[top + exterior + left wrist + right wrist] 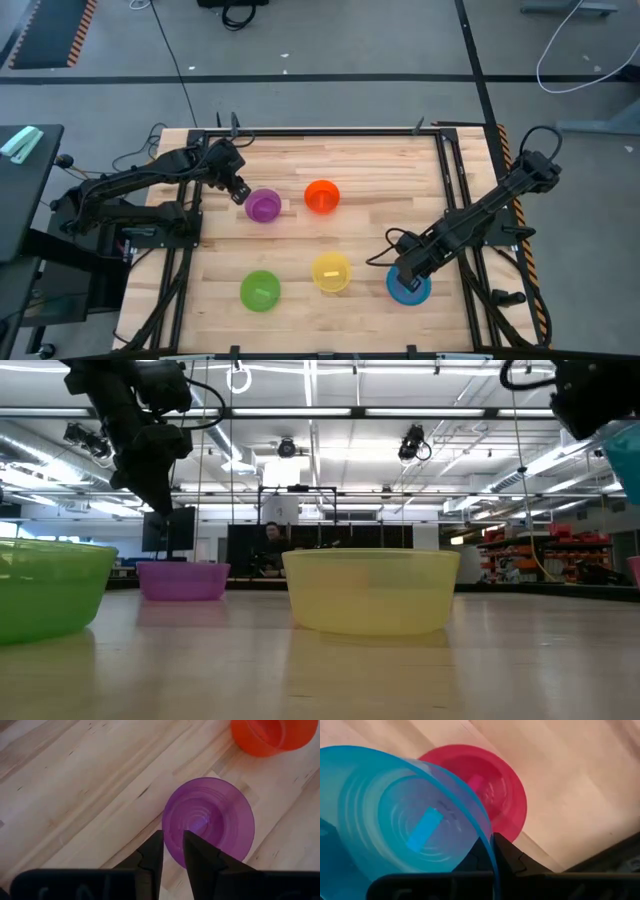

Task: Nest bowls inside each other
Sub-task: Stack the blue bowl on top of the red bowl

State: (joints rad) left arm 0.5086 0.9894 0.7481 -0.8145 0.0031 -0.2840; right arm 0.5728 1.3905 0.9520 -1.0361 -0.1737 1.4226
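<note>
The purple bowl [263, 205] stands upright on the table, left of the orange bowl [321, 196]. My left gripper [238, 194] hovers above the purple bowl's [210, 817] left rim, with its fingers [173, 840] narrowly open and touching nothing. In the low view it [160, 500] hangs clear above that bowl [183, 580]. My right gripper [405, 268] is shut on the blue bowl [410, 288]. That bowl is raised over the pink-red bowl [492, 795], which sits on the table near the right front. The green bowl [260, 290] and yellow bowl [331, 271] stand near the front. My right gripper [492, 842] pinches the blue bowl's rim [487, 837], one finger inside the bowl and one outside. The bowl [625, 455] is lifted clear of the table and tilted. It hangs partly over the pink-red bowl without resting in it.
A black frame [330, 131] runs round the wooden table. Bare wood lies between the orange bowl and the right arm. In the low view the yellow bowl [370, 590] and green bowl [45, 590] stand close to the camera. A person sits far back in the room.
</note>
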